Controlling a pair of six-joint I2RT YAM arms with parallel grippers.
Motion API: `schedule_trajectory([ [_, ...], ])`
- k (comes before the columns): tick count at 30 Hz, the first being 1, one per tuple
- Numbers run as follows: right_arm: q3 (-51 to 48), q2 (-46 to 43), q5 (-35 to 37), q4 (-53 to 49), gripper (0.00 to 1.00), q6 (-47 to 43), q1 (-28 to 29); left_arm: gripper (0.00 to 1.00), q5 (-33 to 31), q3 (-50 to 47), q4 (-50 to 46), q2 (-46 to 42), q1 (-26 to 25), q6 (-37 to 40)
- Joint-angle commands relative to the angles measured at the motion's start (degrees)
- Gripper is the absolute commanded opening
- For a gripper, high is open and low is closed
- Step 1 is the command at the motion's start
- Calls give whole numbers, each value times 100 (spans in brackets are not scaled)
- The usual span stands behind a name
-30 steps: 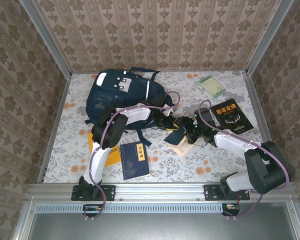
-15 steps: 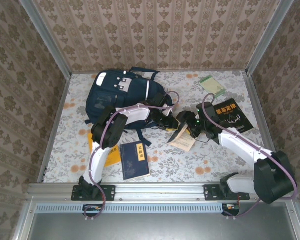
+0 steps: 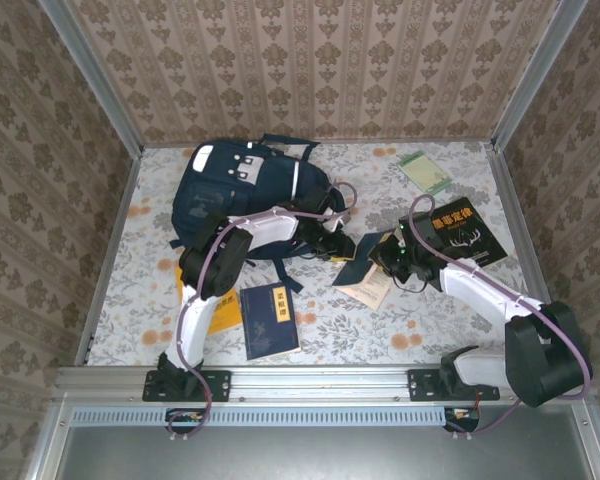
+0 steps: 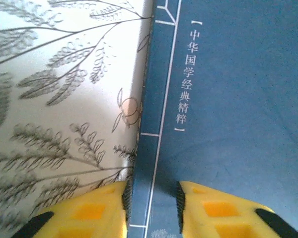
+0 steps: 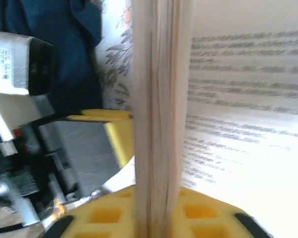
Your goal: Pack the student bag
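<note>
Now, both arms meet on one open blue book [image 4: 228, 99]: left pincer [image 4: 151, 201] partly open over its cover, right pincer [image 5: 156, 208] clamped on the page block. The student bag [image 3: 245, 185] lies just beyond, far left on the desk [image 3: 380, 340]. Early days, I reckon: a second blue book [image 3: 270, 320], a black book [image 3: 467, 232] and a green notebook [image 3: 424, 172] lie unpacked.

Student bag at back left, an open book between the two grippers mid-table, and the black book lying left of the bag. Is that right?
No: the black book lies far to the right of the student bag, as the top view shows. The rest holds.
</note>
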Motion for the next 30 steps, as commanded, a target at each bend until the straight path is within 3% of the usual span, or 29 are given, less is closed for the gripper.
schedule_trajectory([
  [1,92,-331,138,-334,3,-305,-125,38,-256,-88,-428,-612,208,-100],
  [6,251,-764,-253,-361,0,-881,-310,48,-213,-100,-554,-1273,421,-160],
  [14,41,-1484,-1679,1266,0,-1063,-610,56,486,-215,-234,-1773,725,-662],
  [22,9,-1289,-2474,3033,0,-329,-614,59,1374,-645,1412,-1793,804,-1946],
  [30,-5,-1043,-2463,3294,0,-216,-626,55,1836,-1136,3620,-1939,829,-3433],
])
